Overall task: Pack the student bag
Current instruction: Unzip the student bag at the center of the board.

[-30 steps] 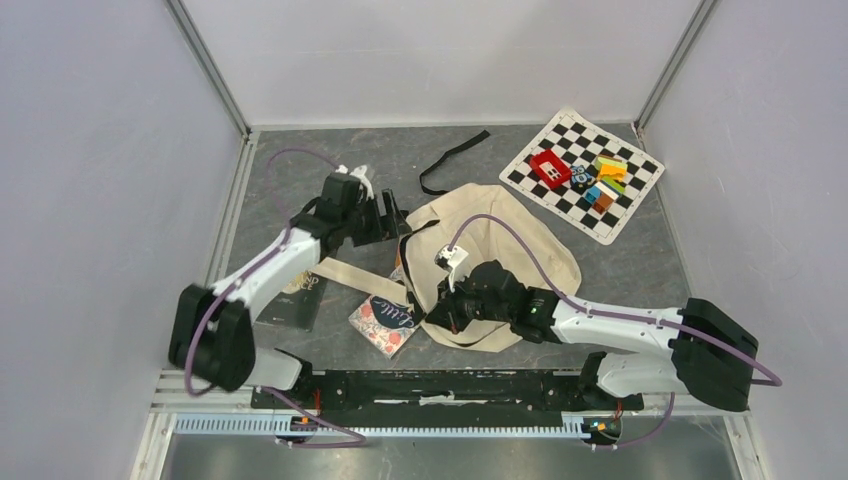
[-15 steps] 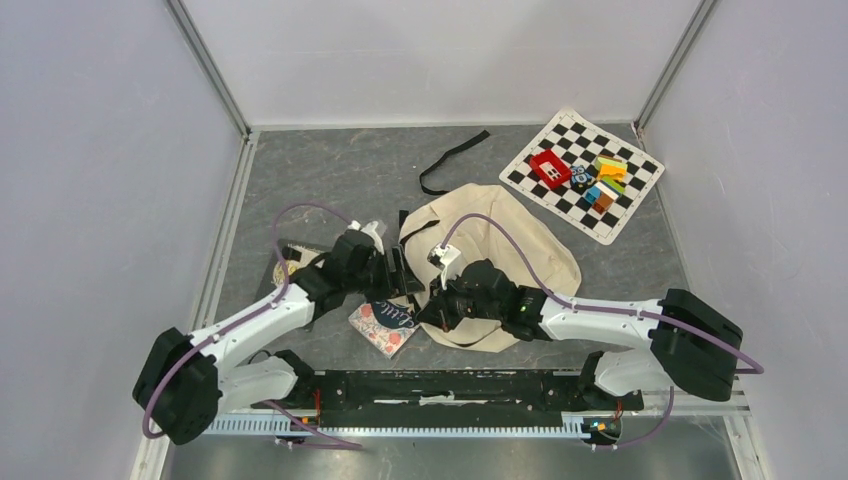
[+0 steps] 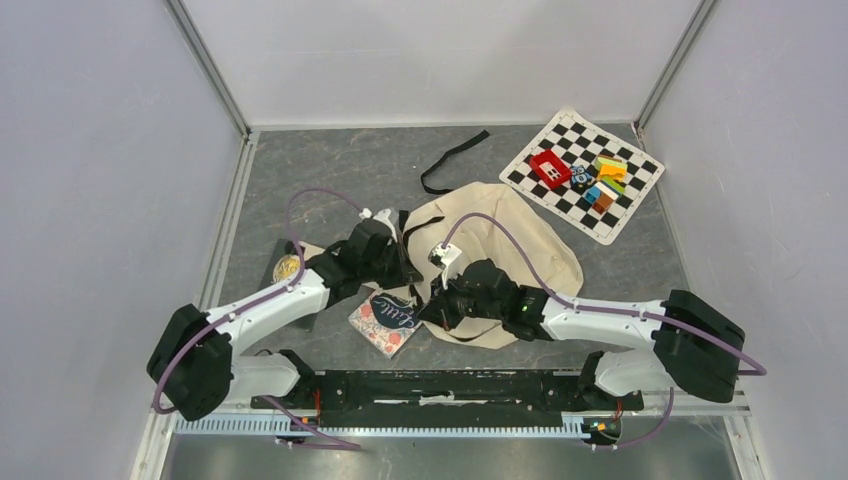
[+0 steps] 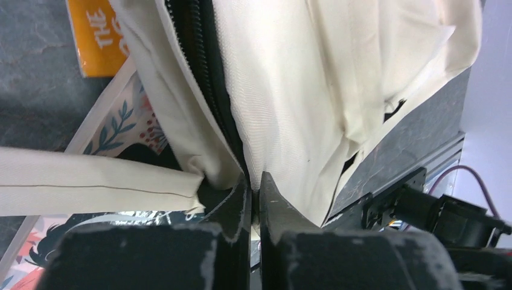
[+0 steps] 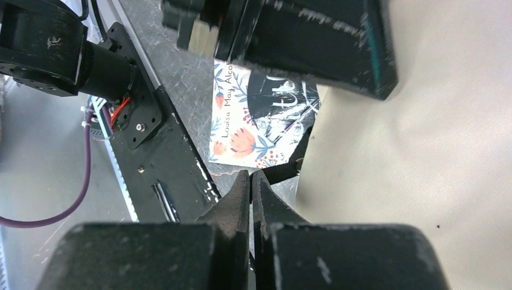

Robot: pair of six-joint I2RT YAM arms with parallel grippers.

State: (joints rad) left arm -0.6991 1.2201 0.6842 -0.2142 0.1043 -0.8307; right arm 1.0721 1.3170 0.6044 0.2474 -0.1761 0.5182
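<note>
Well, the student bag lies flat in the middle of the counter, and both arms meet at its left side. The left tool is squeezed tight on the bag's cloth right by the black zipper. I think that is so it can lift the edge and make a mouth for the books. The right tool has its fingers pressed together at the bag's near edge, beside a flowery book. I cannot tell if any cloth is caught between them. The bag hides part of the flowery book and part of an orange book. The inside of the bag cannot be seen, so I cannot tell if anything is packed.
</note>
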